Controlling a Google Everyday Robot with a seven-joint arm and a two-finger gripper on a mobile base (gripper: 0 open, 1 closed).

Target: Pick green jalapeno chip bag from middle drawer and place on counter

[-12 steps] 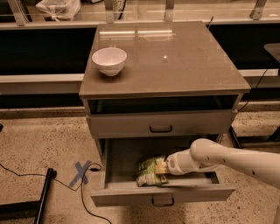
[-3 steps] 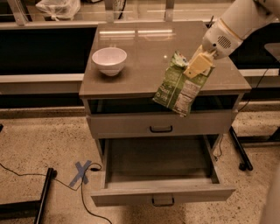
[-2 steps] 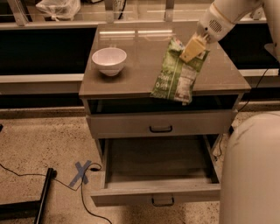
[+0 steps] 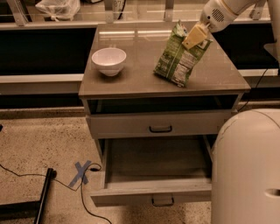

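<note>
Reaching in with the white arm point(image 4: 224, 12) from beyond the right rear corner of the counter point(image 4: 135, 76), sloping down and to the left. Holding the gripper point(image 4: 188, 43) raised over the right rear part of the top, wrist end high, fingers pointing down and left. Clamping the tan fingers point(image 4: 196, 35) tight on the upper edge of the bag point(image 4: 177, 61), carrying its weight from above. Standing with the rounded white body point(image 4: 245, 170) just off the right front corner, low in the view.

You have one gripper point(image 4: 195, 36) above the counter point(image 4: 131, 76), one green jalapeno chip bag point(image 4: 176, 63), one white bowl point(image 4: 109, 60), two drawers: middle drawer point(image 4: 131, 197), taller drawer point(image 4: 122, 125).
</note>
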